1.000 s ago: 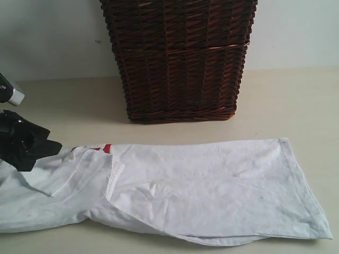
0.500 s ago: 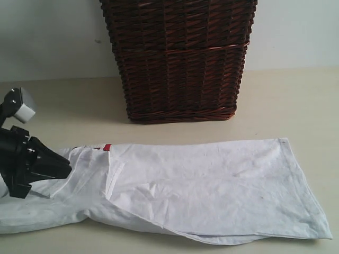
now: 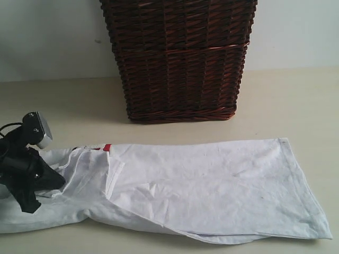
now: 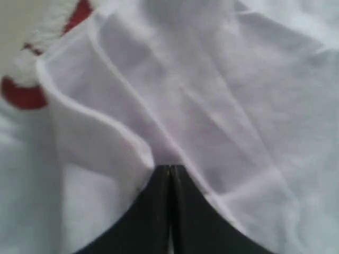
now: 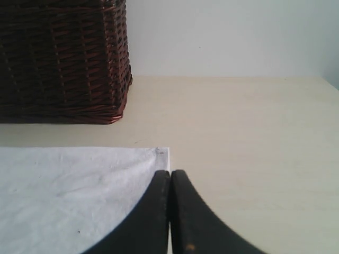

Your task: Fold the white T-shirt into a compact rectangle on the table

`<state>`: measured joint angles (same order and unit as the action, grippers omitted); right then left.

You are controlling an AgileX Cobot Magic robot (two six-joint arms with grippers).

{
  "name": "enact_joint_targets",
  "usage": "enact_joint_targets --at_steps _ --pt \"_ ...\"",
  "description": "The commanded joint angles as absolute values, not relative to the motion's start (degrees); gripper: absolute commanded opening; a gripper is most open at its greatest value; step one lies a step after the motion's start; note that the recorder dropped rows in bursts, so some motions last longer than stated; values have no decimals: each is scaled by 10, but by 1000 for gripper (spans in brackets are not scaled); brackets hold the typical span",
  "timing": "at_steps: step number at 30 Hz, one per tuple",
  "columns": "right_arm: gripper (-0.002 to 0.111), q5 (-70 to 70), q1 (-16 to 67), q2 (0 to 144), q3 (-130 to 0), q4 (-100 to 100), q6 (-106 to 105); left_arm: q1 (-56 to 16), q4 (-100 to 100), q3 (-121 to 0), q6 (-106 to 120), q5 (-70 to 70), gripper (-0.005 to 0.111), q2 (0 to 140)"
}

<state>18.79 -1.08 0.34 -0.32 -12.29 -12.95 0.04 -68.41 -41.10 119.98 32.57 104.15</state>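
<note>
The white T-shirt (image 3: pixel 212 185) lies spread lengthways across the front of the table (image 3: pixel 296 100), with a bit of its red band (image 3: pixel 107 148) showing at the folded-over left part. My left gripper (image 3: pixel 59 182) rests low on that left end, shut, and the cloth (image 4: pixel 212 79) puckers into folds that run to its tips (image 4: pixel 169 166). Red print (image 4: pixel 21 95) shows off to one side. My right gripper (image 5: pixel 170 172) is out of the exterior view; it is shut, held still well above the table with nothing visibly between its fingers.
A tall dark brown wicker basket (image 3: pixel 180 58) stands on the table behind the shirt, near the pale wall; it also shows in the right wrist view (image 5: pixel 58 58). Bare tabletop (image 5: pixel 254 132) stretches to the right of the shirt's hem.
My left gripper has come down onto the shirt's left end and gone from open to shut, gathering the cloth there. The rest of the shirt has hardly shifted.
</note>
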Motion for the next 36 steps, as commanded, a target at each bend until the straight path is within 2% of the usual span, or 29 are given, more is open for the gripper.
enact_joint_targets --at_steps 1,5,11,15,20,22,24,27,30,36 --pt "0 183 -13 0 0 -121 -133 -1 -786 -412 1202 180 0 1042" --pt "0 183 -13 0 0 -121 -133 -1 -806 -423 1202 130 0 1042" --pt "0 183 -13 0 0 -121 -133 -1 -835 -425 1181 141 0 1027" --pt "0 183 -13 0 0 -121 -133 2 -740 -407 1181 248 0 974" --pt "0 183 -13 0 0 -121 -133 17 -521 -380 1194 515 0 951" --pt "0 183 -13 0 0 -121 -133 17 -483 -373 1203 524 0 960" --pt "0 183 -13 0 0 -121 -133 17 -481 -371 1203 473 6 970" --pt "0 183 -13 0 0 -121 -133 17 -497 -371 1203 361 23 979" --pt "0 183 -13 0 0 -121 -133 17 -500 -371 1203 322 37 980" --pt "0 183 -13 0 0 -121 -133 17 -501 -371 1196 364 40 968"
